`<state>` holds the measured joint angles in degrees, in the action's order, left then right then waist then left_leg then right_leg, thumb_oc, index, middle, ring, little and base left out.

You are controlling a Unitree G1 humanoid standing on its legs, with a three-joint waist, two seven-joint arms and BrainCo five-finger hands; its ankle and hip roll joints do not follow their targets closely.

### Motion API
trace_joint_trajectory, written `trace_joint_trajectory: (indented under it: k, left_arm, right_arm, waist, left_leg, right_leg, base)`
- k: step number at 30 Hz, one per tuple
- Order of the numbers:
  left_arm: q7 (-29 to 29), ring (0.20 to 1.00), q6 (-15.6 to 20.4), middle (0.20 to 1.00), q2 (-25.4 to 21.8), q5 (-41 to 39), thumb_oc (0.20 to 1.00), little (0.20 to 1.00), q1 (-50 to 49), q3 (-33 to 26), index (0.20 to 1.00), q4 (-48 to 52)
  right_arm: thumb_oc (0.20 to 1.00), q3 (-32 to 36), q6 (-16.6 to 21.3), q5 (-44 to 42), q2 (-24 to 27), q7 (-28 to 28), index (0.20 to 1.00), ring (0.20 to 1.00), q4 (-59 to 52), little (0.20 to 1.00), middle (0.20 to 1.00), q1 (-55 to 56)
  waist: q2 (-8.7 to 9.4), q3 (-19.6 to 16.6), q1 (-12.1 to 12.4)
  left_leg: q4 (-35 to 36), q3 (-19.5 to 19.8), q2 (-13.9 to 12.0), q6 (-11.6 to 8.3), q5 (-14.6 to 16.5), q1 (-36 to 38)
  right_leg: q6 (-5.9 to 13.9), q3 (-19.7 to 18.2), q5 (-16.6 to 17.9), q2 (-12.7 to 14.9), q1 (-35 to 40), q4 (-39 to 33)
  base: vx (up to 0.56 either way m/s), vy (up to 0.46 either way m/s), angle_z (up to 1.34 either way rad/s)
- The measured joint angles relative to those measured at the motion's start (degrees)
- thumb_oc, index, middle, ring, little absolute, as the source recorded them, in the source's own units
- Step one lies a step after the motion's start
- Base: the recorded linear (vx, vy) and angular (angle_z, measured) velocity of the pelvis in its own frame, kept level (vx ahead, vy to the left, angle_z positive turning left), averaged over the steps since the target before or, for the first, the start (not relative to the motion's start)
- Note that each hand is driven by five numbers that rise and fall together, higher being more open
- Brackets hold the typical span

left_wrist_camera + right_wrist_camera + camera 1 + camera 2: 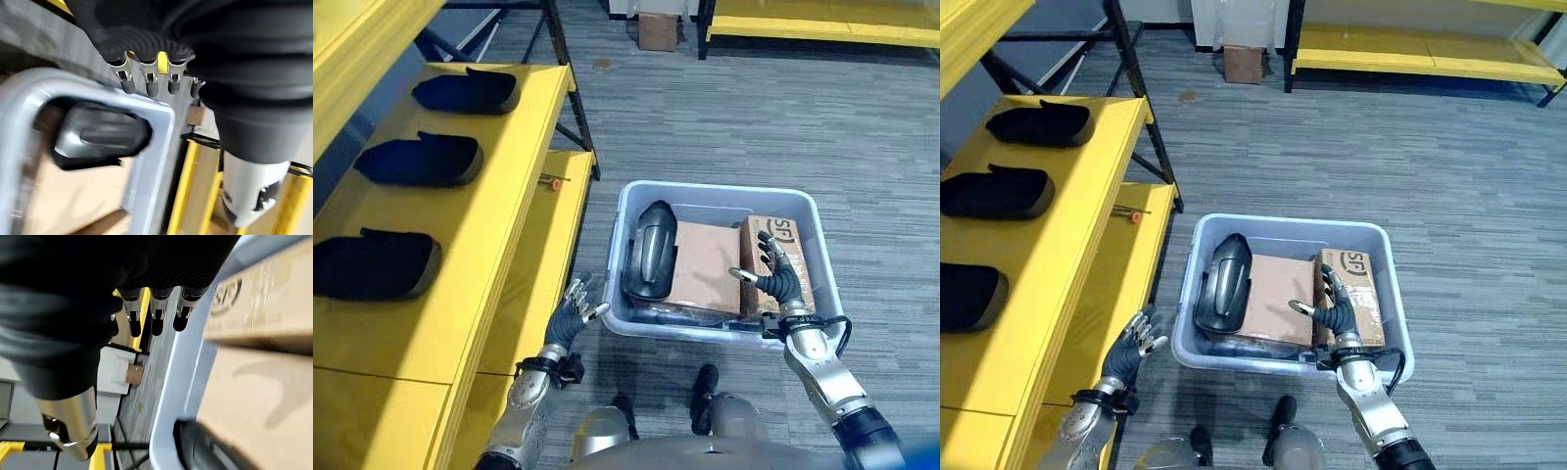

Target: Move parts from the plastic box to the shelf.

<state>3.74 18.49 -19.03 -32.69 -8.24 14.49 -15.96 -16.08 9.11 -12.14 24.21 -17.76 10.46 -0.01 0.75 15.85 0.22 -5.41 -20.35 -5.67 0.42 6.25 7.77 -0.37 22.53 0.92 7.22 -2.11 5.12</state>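
A grey-blue plastic box stands on the carpet to the right of the yellow shelf. Inside it a black moulded part lies at the left, beside two cardboard boxes. My right hand hovers open over the cardboard at the box's right side, holding nothing; its straight fingers point past the rim. My left hand is open beside the box's front left corner, apart from the black part. Three more black parts lie in a row on the shelf's upper level.
A lower shelf level juts out between my left hand and the upper level, with a small orange item on it. A cardboard box and another yellow rack stand at the back. Grey carpet lies right of the box.
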Motion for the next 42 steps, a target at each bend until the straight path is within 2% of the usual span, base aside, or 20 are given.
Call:
trace_joint_trajectory:
  k: [3,6,8,12,17,18,20,21,22,25,29,31,36,42]
  left_arm:
    - [0.0,1.000,0.9,1.000,0.2,-0.5,1.000,1.000,4.1,-0.5,1.000,0.0]
    - [0.0,1.000,1.1,1.000,0.3,-0.5,1.000,1.000,4.7,-0.5,1.000,0.0]
    - [-0.1,1.000,2.2,1.000,0.3,-0.4,1.000,1.000,4.1,-0.5,1.000,0.0]
    - [-0.6,1.000,3.8,1.000,0.3,-0.4,1.000,1.000,4.8,-0.5,1.000,0.0]
    - [-2.9,1.000,4.2,1.000,0.1,0.9,1.000,1.000,8.0,-0.4,1.000,0.2]
    - [-3.4,1.000,4.2,1.000,0.1,1.1,1.000,1.000,9.3,-0.1,1.000,0.2]
    - [-4.3,1.000,4.2,1.000,-0.2,2.8,1.000,1.000,11.9,1.6,1.000,0.2]
    - [-4.9,1.000,4.1,1.000,-0.1,3.3,1.000,1.000,13.0,2.9,1.000,0.2]
    - [-5.7,1.000,4.0,1.000,0.1,4.3,1.000,1.000,14.1,4.2,1.000,0.1]
    - [-8.7,1.000,2.5,1.000,0.2,6.8,1.000,1.000,15.2,4.9,1.000,0.1]
    - [-21.9,1.000,-3.7,1.000,-1.4,15.3,1.000,1.000,18.9,5.4,1.000,-0.1]
    - [-25.4,1.000,-5.5,1.000,-1.8,17.2,1.000,1.000,20.5,5.7,1.000,-0.7]
    - [-34.0,1.000,-10.6,1.000,-1.0,17.8,1.000,1.000,26.6,5.9,1.000,-5.0]
    - [-41.7,1.000,-15.8,1.000,2.9,17.6,1.000,1.000,29.2,5.8,1.000,-9.1]
  right_arm:
    - [1.000,0.2,-0.2,0.0,0.7,-1.4,1.000,1.000,0.8,1.000,1.000,-0.8]
    - [1.000,0.2,-0.2,0.0,0.7,-1.9,1.000,1.000,0.8,1.000,1.000,-0.3]
    - [1.000,0.5,-0.2,0.0,0.6,-2.8,1.000,1.000,0.8,1.000,1.000,-0.1]
    - [1.000,0.7,-0.2,0.0,0.6,-3.0,1.000,1.000,0.9,1.000,1.000,0.0]
    - [1.000,2.0,-0.1,1.8,1.1,-2.9,1.000,1.000,0.9,1.000,1.000,-0.1]
    - [1.000,2.0,0.0,2.2,1.4,-2.8,1.000,1.000,0.9,1.000,1.000,-0.2]
    - [1.000,2.1,0.2,2.2,1.8,-2.9,1.000,1.000,0.7,1.000,1.000,-0.4]
    - [1.000,2.1,0.5,2.2,2.1,-3.1,1.000,1.000,0.6,1.000,1.000,-0.4]
    - [1.000,1.9,0.6,2.2,2.3,-3.2,1.000,1.000,0.6,1.000,1.000,-0.6]
    - [1.000,1.4,0.7,2.3,2.1,-3.1,1.000,1.000,0.6,1.000,1.000,-1.5]
    - [1.000,-0.3,1.7,2.3,3.2,-2.9,1.000,1.000,0.5,1.000,1.000,-5.8]
    - [1.000,-0.6,1.9,2.3,3.2,-2.9,1.000,1.000,0.5,1.000,1.000,-6.7]
    - [1.000,-1.7,2.6,2.3,3.3,-4.1,1.000,1.000,0.3,1.000,1.000,-10.7]
    - [1.000,-1.8,2.6,2.3,3.5,-6.5,1.000,1.000,0.0,1.000,1.000,-12.9]
  waist:
    - [0.52,1.9,-0.9]
    - [0.51,2.6,-1.9]
    - [0.42,2.7,-2.5]
    - [-0.07,3.0,-2.9]
    - [-2.02,4.3,-4.4]
    - [-2.28,4.9,-4.7]
    - [-2.71,5.4,-6.8]
    - [-3.13,5.7,-7.6]
    - [-3.36,6.0,-7.6]
    - [-3.39,6.9,-7.4]
    - [-3.06,9.1,-7.0]
    - [-2.93,9.9,-7.1]
    - [-2.50,13.9,-7.0]
    - [-1.73,15.5,-7.1]
  left_leg:
    - [-0.5,-1.3,-1.8,-0.07,0.0,-0.9]
    - [-0.6,-1.7,-2.8,-0.39,0.2,-0.7]
    - [-0.6,-3.6,-3.8,-0.97,0.6,-0.6]
    - [-0.6,-4.7,-4.4,-1.14,0.6,-0.5]
    - [-1.3,-7.8,-5.2,-1.67,0.5,-0.8]
    - [-1.4,-9.0,-5.4,-1.91,0.6,-1.1]
    - [-2.2,-14.1,-6.6,-2.33,0.4,-2.5]
    - [-2.7,-17.2,-7.7,-3.42,-0.4,-2.8]
    - [-2.9,-18.2,-7.8,-4.75,-1.3,-2.9]
    - [-2.9,-18.5,-7.5,-4.83,-1.3,-2.8]
    - [-2.8,-18.4,-6.5,-4.60,-1.2,-3.5]
    - [-3.9,-18.3,-6.5,-4.30,-1.0,-4.3]
    - [-8.1,-17.5,-7.6,-3.98,0.2,-8.5]
    - [-12.3,-16.3,-9.2,-4.24,1.4,-13.1]
  right_leg:
    - [-1.45,0.1,-2.8,-1.0,-2.5,3.8]
    - [-1.59,0.1,-5.3,-1.3,-3.6,6.5]
    - [-2.22,0.0,-6.6,-1.8,-4.6,8.3]
    - [-2.52,-0.1,-7.4,-2.2,-5.4,9.6]
    - [-2.93,-0.2,-7.9,-2.1,-5.9,10.5]
    - [-3.00,0.1,-8.0,-1.8,-6.0,10.9]
    - [-3.20,2.1,-8.0,-0.6,-6.7,11.1]
    - [-3.57,3.1,-7.7,-0.3,-7.1,11.1]
    - [-3.81,3.3,-7.5,0.0,-7.7,11.3]
    - [-3.92,3.0,-6.9,0.1,-7.9,11.5]
    - [-3.68,2.2,-6.7,1.1,-9.5,12.8]
    - [-3.68,1.8,-6.7,1.1,-10.1,12.9]
    - [-4.55,1.1,-6.2,1.0,-13.5,14.1]
    - [-5.44,1.0,-5.6,0.7,-16.9,15.1]
  base:
    - [0.07,-0.122,-0.06]
    - [0.10,-0.053,0.00]
    - [0.09,-0.031,-0.05]
    - [0.06,-0.008,-0.06]
    - [0.02,0.013,0.01]
    - [-0.03,0.017,0.15]
    - [-0.02,0.011,0.50]
    - [-0.01,0.010,0.56]
    - [-0.02,0.039,0.20]
    - [-0.02,0.063,-0.03]
    - [-0.01,0.039,-0.03]
    - [0.00,0.000,0.00]
    - [-0.06,0.018,-0.06]
    - [-0.05,-0.006,-0.03]
